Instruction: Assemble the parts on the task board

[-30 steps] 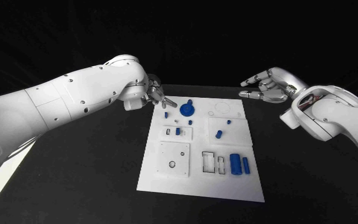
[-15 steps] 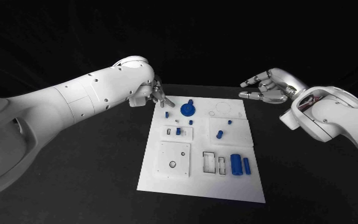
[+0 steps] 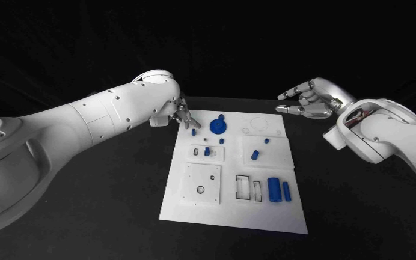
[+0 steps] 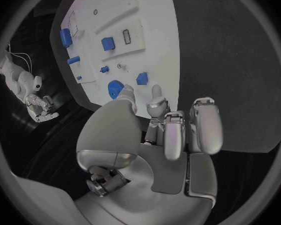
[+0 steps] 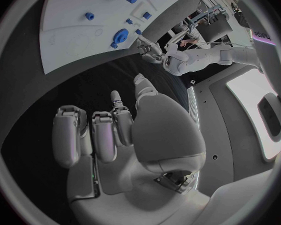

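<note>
1. No text, label, brand, number or sign can be read on the task board [image 3: 232, 212] or its parts.
2. Purple lettering on a white panel at the right wrist view's rim is too small to read.

Left arm reaching farther in toward the board

You can see the white left arm has swung further across the black counter [image 3: 104, 212], so more of it crosses the head view than a second ago. Its silver left hand [image 3: 184, 116] has edged slightly toward the far left corner of the white task board [image 3: 234, 215], fingertips now just beside that edge.
</note>
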Controlling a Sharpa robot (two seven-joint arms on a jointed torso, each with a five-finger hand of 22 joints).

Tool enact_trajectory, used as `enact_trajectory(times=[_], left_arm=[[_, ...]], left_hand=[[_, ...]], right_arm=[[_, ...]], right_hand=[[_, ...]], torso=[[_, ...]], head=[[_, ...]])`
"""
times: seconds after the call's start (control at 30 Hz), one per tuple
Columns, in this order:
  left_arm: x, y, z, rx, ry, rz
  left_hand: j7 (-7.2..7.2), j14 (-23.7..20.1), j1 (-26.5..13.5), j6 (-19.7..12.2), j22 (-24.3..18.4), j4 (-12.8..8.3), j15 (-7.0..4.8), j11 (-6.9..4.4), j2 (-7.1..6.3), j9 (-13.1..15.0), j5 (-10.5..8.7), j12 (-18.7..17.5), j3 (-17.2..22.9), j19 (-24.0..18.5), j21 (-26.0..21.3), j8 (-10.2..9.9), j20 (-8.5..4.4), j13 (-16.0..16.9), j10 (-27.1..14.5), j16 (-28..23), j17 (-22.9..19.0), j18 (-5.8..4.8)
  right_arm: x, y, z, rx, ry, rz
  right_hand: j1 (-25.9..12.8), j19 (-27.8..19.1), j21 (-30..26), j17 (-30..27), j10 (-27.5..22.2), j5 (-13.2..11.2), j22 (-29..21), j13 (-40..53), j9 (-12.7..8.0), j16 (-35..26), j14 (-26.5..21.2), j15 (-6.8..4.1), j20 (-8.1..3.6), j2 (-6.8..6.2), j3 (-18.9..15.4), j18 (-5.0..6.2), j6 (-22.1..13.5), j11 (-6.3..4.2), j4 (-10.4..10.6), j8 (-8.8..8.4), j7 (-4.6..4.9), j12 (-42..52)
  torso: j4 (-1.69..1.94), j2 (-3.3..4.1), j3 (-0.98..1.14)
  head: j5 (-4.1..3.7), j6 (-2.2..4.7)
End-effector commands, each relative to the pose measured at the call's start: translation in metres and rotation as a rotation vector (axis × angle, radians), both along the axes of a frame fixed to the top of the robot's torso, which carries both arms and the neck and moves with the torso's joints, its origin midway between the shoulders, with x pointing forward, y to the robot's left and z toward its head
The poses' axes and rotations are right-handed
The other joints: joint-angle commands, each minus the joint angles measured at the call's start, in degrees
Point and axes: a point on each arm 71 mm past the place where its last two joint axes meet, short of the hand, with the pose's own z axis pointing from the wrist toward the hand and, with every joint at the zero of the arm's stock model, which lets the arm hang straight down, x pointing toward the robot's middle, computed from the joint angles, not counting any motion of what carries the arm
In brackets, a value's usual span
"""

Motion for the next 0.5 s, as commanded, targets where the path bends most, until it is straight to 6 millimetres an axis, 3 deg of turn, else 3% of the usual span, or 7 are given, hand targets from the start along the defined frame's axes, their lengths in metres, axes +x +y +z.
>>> enact_trajectory(times=[0.03,0.5], left_arm=[[-0.0019,-0.0018,-0.0021,-0.004,0.032,-0.027],[-0.0021,-0.0094,-0.0058,-0.041,0.032,-0.028]], left_hand=[[0.02,5.8,0.1,0.5,0.1,-0.1,-0.32,0.09,0.73,-0.1,-0.18,0.4,-0.4,1.3,0.2,0.4,-0.26,0.1,0.4,0.2,15.1,-0.51],[-0.15,5.8,1.0,0.7,0.3,-0.3,-0.47,-0.07,1.93,0.1,-0.08,0.5,-0.3,1.4,0.3,0.8,-0.42,0.1,0.4,0.2,15.1,-0.54]], right_arm=[[-0.0003,0.0019,-0.0001,-0.002,-0.003,0.014],[0.0004,0.0043,-0.0004,-0.001,-0.003,0.018]], right_hand=[[-0.3,-0.4,-0.3,8.2,-0.2,-0.2,0.0,6.8,0.1,-0.3,4.3,0.09,0.05,0.07,-0.2,0.69,-0.2,0.08,0.0,0.22,-0.13,-0.3],[-0.2,-0.4,-0.3,8.2,-0.2,-0.1,-0.1,6.8,0.1,-0.3,4.3,0.08,0.05,0.15,-0.2,0.69,-0.3,0.08,0.0,0.19,-0.12,-0.4]], torso=[[0.04,-0.05,-0.02],[0.00,0.02,-0.03]], head=[[-0.09,-0.10],[-0.02,-0.17]])
